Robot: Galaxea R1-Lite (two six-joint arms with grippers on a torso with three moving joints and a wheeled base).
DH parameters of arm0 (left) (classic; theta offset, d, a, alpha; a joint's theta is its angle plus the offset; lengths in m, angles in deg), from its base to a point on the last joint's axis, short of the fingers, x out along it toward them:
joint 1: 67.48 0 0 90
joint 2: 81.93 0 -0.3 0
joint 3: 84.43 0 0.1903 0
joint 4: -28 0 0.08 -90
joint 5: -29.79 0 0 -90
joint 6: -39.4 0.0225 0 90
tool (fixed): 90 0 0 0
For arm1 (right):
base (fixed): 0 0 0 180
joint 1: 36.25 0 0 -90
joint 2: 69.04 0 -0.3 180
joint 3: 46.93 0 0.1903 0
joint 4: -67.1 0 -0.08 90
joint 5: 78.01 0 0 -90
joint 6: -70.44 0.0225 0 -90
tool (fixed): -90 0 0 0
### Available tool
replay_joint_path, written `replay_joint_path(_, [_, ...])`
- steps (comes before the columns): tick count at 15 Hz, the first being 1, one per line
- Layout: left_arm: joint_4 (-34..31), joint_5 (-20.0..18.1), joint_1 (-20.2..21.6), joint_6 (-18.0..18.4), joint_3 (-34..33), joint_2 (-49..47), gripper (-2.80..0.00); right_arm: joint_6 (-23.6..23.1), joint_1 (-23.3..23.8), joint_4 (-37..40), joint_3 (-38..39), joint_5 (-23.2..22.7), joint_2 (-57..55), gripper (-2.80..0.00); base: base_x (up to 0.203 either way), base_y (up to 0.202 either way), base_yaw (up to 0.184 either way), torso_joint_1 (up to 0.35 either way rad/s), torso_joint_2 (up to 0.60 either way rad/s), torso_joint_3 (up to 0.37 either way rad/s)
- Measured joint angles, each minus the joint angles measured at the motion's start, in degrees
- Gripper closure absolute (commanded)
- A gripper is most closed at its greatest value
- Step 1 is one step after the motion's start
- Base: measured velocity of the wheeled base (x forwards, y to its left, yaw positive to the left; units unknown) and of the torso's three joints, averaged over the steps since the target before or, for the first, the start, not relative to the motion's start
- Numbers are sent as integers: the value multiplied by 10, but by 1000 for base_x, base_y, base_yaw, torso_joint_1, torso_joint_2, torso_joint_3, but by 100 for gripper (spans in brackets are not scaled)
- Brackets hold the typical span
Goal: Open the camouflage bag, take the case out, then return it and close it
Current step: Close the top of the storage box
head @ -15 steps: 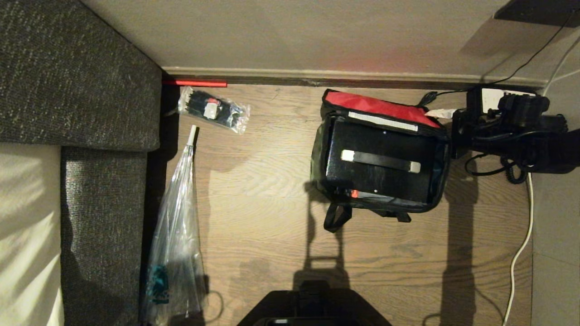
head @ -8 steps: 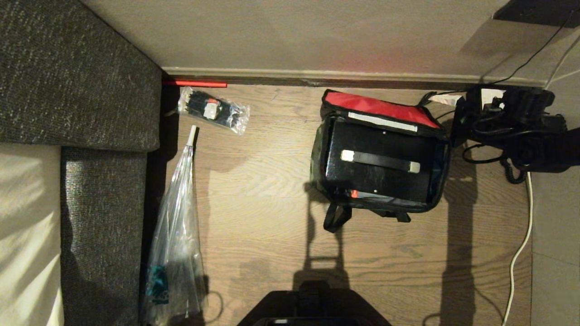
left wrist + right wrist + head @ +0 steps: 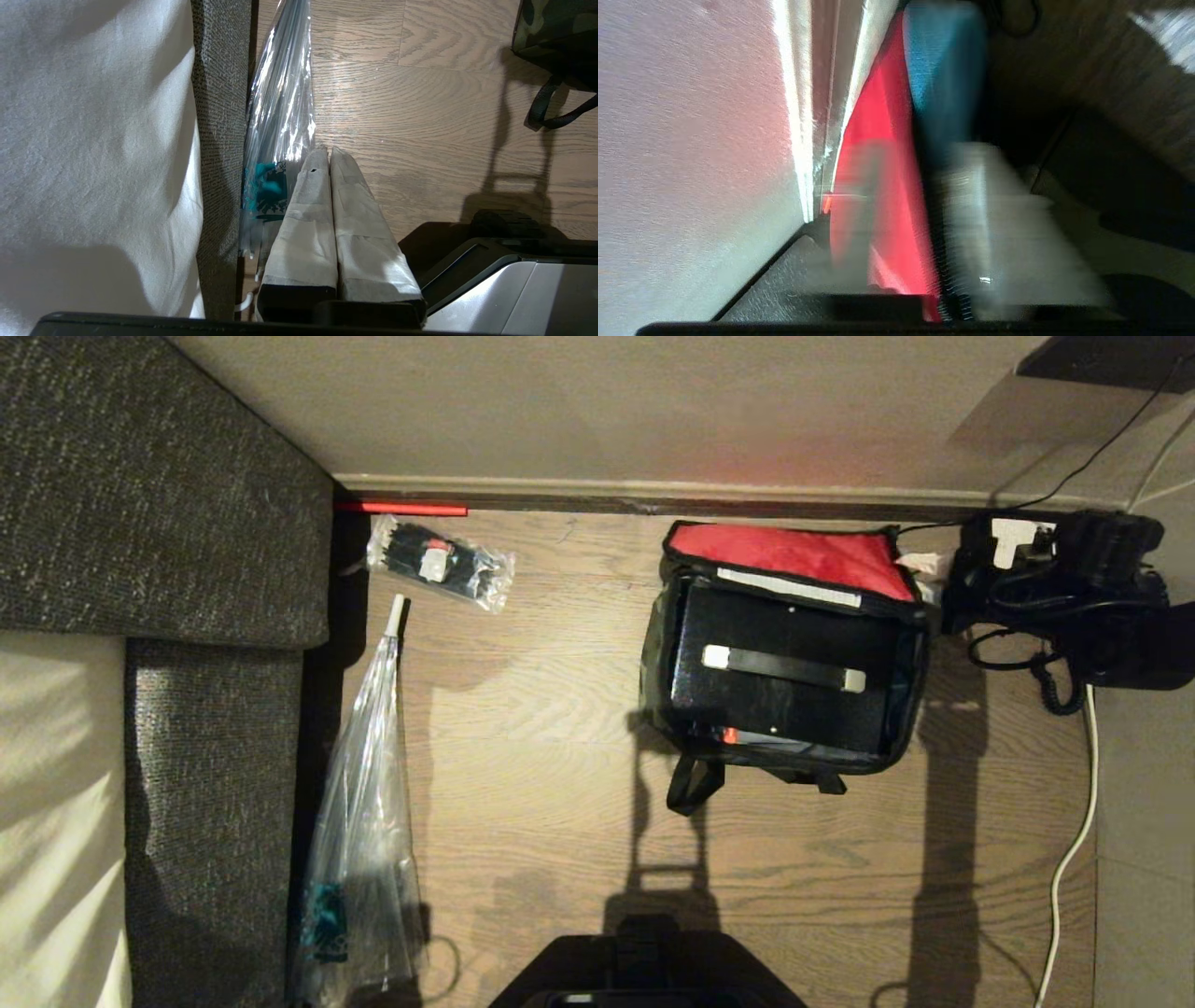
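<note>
The camouflage bag [image 3: 656,653] stands open on the wood floor near the wall, and a corner of it [image 3: 551,23] shows in the left wrist view. Its red-lined lid [image 3: 794,549] is tipped back toward the wall. The black case [image 3: 784,700] sits inside, filling the opening, with a dark bar on top. My right gripper [image 3: 922,569] is at the lid's right end. In its wrist view it [image 3: 924,210] is shut on the red lid [image 3: 882,140], one finger on each side of the zip edge. My left gripper [image 3: 329,154] hangs shut and empty beside the sofa.
A grey sofa [image 3: 159,504] fills the left side. A long clear plastic umbrella [image 3: 364,821] and a small packet [image 3: 439,562] lie next to it. The wall skirting [image 3: 653,490] runs just behind the bag. A white cable [image 3: 1074,840] trails at the right; my base [image 3: 644,971] is below.
My right gripper has moved toward the wall and closed from wide open onto the lid's right end. More of the red lining shows now; the bag and case stayed put.
</note>
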Motion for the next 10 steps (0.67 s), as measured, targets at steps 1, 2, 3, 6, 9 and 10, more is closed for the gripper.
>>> replay_joint_path(1, [0,0,0,0,0,0,0,0,2,0,2,-1,3,0,0,0,0,0,0,0])
replay_joint_path(2, [0,0,0,0,0,0,0,0,3,2,5,-1,7,0,0,0,0,0,0,0])
replay_joint_path(3, [0,0,0,0,0,0,0,0,5,3,9,-3,12,0,0,0,0,0,0,0])
replay_joint_path(6, [0,0,0,0,0,0,0,-3,8,2,38,-6,38,0,0,0,0,0,0,0])
replay_joint_path(9, [0,0,0,0,0,0,0,-8,9,-2,75,-11,78,0,0,0,0,0,0,0])
replay_joint_path(10, [0,0,0,0,0,0,0,-16,9,-3,95,-21,92,0,0,0,0,0,0,0])
